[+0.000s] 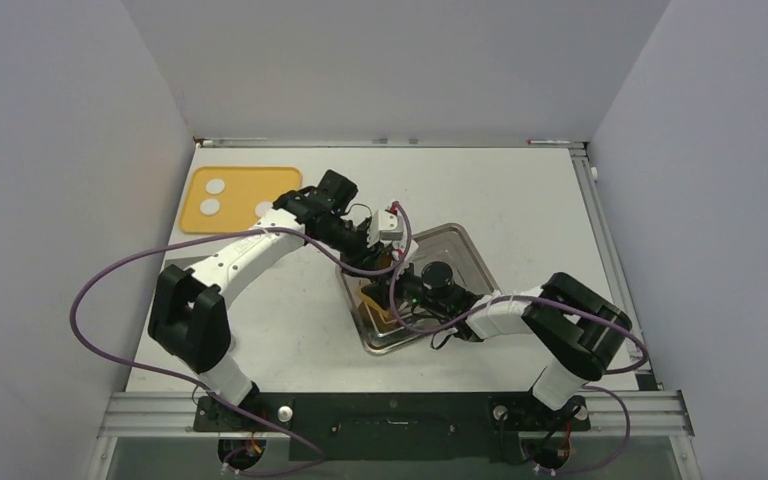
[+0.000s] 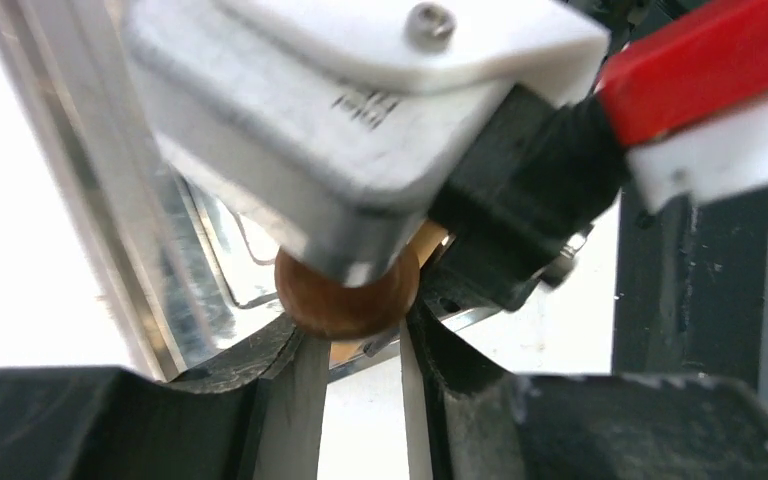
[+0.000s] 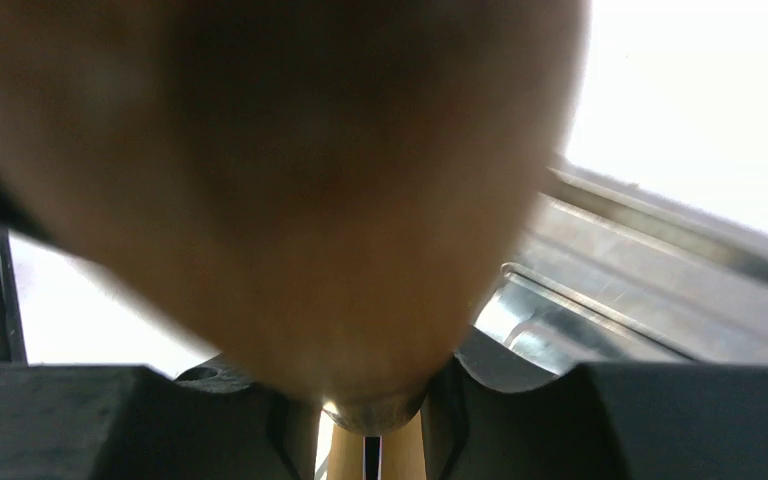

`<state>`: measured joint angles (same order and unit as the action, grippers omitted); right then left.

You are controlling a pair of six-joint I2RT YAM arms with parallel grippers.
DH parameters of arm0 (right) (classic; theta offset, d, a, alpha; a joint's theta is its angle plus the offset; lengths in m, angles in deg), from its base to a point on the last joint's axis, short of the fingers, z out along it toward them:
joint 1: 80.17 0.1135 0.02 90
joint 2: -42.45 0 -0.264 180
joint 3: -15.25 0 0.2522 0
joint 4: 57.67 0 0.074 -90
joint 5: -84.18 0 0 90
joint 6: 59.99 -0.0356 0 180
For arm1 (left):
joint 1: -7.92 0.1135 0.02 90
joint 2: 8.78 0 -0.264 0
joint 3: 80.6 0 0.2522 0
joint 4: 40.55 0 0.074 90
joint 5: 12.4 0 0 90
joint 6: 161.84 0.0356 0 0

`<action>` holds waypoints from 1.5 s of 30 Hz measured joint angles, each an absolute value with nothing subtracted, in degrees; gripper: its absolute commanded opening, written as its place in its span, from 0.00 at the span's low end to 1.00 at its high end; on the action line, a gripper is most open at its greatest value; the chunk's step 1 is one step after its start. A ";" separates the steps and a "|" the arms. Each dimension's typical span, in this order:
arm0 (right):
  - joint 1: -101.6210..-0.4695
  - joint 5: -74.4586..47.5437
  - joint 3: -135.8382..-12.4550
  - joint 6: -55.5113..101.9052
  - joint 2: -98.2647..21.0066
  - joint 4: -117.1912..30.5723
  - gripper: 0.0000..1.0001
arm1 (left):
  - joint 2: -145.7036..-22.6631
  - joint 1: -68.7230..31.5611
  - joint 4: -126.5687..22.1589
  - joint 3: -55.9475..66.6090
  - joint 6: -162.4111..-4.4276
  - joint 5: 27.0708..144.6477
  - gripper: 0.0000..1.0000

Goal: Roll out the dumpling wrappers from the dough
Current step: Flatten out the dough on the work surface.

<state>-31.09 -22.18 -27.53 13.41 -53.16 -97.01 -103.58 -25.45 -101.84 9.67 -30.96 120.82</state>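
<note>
Wood shows in both wrist views. It is the rolling pin [image 1: 379, 306], held above the metal tray [image 1: 463, 247] at the middle of the table [image 1: 530, 200]. We see the left gripper [image 2: 350, 335] closed on the round brown knob at one end, a dark finger [image 2: 260, 375] pressed to either side of it. The right gripper [image 3: 370, 425] is clamped on a pale wooden shaft between its fingertips, and just beyond them a blurred brown mass hides most of that view. From above, both arms meet over the tray, grippers close together. The dough [image 1: 215, 185] – three small white lumps – sits on the yellow mat [image 1: 250, 182] at the far left of the table, well apart from the tray and from both grippers.
</note>
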 measured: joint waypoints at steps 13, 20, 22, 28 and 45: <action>-42.24 -20.45 -31.24 18.26 -49.53 -86.69 0.08 | -104.72 -28.22 -102.73 18.79 -33.73 118.85 0.00; -41.43 -18.18 -25.17 17.19 -54.54 -98.62 0.08 | -109.79 -28.68 -103.30 12.49 -32.57 118.53 0.00; -40.75 -17.91 -24.42 16.91 -55.02 -100.90 0.08 | -110.16 -28.68 -104.28 11.07 -32.07 118.50 0.06; -40.32 -17.74 -25.84 16.95 -55.72 -100.26 0.08 | -109.20 -28.13 -104.55 10.66 -30.91 119.49 0.39; -40.38 -30.09 -36.45 30.68 -42.84 -81.07 0.08 | -94.99 -18.74 -91.76 8.23 -37.78 131.46 0.63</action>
<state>-40.38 -30.09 -36.45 30.68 -42.84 -81.07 -94.99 -18.74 -91.76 8.23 -37.78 131.46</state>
